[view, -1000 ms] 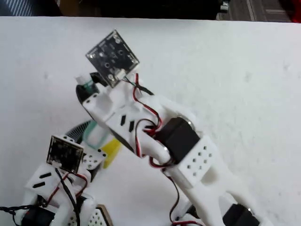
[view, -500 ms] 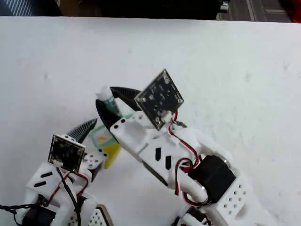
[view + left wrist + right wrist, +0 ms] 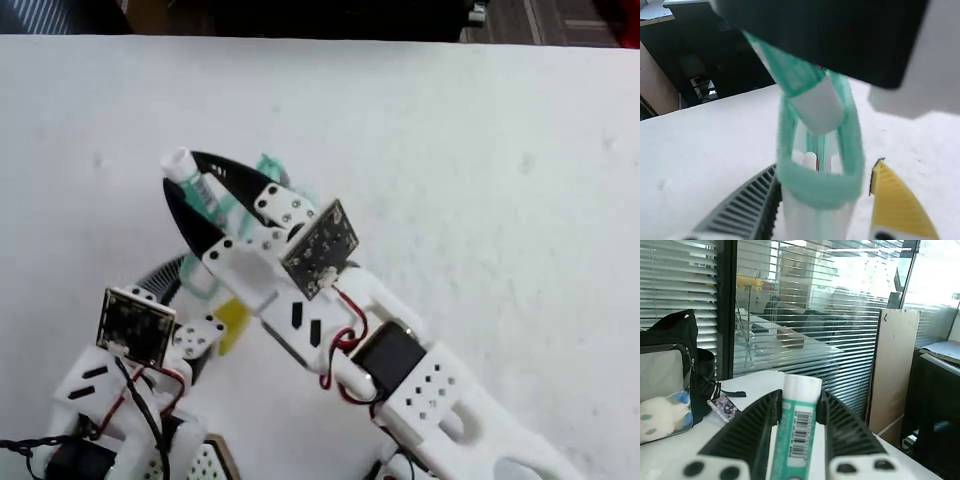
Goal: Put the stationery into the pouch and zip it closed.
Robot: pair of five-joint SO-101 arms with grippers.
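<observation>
My right gripper [image 3: 192, 188] is shut on a white and green glue stick [image 3: 186, 170] and holds it tilted over the table's left half. In the right wrist view the glue stick [image 3: 799, 432] stands between the black fingers [image 3: 747, 432]. Strands of the green mesh pouch [image 3: 268, 172] hang around this gripper. The rest of the pouch [image 3: 816, 186] sits between the grey and yellow jaws of my left gripper [image 3: 205, 295], which looks shut on it. The stick's white end [image 3: 815, 107] shows in front of the mesh.
The white table [image 3: 480, 150] stretches bare to the right and the back. The right arm's body [image 3: 400, 370] lies across the front middle, close beside the left arm [image 3: 120, 390]. A dark room edge runs along the back.
The right gripper swung right with the glue stick, then back to the left and rolled its wrist. Green mesh now shows beside it. The left arm has kept still.
</observation>
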